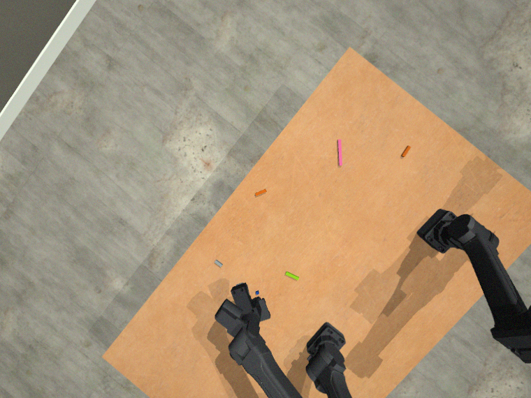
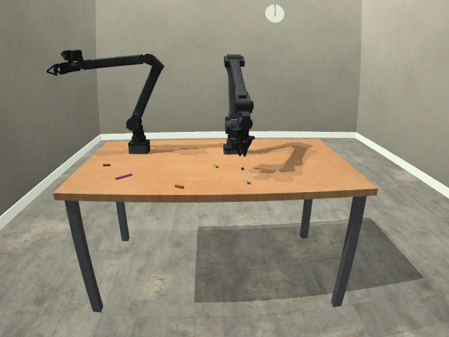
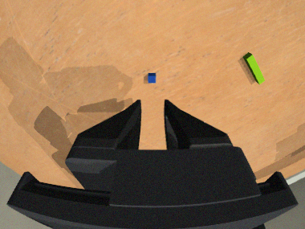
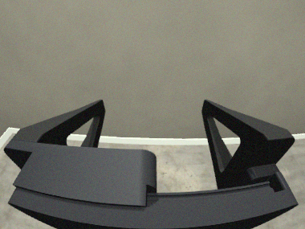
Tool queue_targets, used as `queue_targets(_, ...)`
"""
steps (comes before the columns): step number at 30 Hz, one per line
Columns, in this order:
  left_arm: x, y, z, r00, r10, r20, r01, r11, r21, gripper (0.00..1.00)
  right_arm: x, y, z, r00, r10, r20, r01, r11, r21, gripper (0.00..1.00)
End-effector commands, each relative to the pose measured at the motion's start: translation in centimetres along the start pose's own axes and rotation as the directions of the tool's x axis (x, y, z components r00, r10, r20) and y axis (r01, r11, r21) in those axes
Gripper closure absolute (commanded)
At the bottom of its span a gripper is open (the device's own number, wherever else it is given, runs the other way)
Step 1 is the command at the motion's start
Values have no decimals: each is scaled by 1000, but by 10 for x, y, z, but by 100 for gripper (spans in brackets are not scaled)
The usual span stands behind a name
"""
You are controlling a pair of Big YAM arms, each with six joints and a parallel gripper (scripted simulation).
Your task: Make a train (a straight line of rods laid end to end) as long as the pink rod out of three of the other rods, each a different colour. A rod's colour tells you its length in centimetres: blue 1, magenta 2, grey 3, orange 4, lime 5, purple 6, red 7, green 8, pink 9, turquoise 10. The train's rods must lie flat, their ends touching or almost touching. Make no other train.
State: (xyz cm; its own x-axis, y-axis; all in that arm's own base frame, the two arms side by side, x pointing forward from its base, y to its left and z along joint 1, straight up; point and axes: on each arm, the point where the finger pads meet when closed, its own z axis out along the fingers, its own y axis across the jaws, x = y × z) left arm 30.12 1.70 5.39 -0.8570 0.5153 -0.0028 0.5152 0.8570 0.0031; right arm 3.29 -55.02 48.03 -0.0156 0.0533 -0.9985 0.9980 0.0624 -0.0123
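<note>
The small blue rod [image 1: 257, 292] [image 2: 242, 168] [image 3: 152, 78] lies on the table just beyond my left fingertips in the left wrist view. My left gripper [image 2: 243, 155] [image 3: 152, 105] is above the table, its fingers partly open with nothing between them. The lime rod [image 1: 292, 276] [image 2: 215, 165] [image 3: 254, 69] and grey rod [image 1: 218, 263] [image 2: 248, 181] lie apart from it. One orange rod [image 1: 260, 192] [image 2: 179, 186] lies near the table edge, another orange rod [image 1: 406, 151] [image 2: 106, 164] beyond the pink rod [image 1: 339, 152] [image 2: 123, 176]. My right gripper [image 2: 51, 71] [image 4: 153, 105] is wide open and empty, raised high.
The table [image 1: 309, 221] [image 2: 306, 176] carries both arm bases. The right arm's base [image 1: 436, 230] [image 2: 139, 146] is on the same side as the left arm's base [image 1: 326, 338]. No rods touch each other. Arm shadows fall across the table.
</note>
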Motion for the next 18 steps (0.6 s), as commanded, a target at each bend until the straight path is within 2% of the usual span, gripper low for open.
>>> queue_targets(1,-3,0,4,1000,21,0,-21,1000,2,77,-20,-8,-7,998,12,54,-13,1000,16,0)
queue_targets(2,-10,5,-3,1000,21,11,-20,1000,-6,77,-20,-8,-7,998,12,54,-13,1000,16,0)
queue_targets(18,0,2,20,1000,12,-2,-12,1000,4,77,-20,-8,-7,998,12,54,-13,1000,16,0)
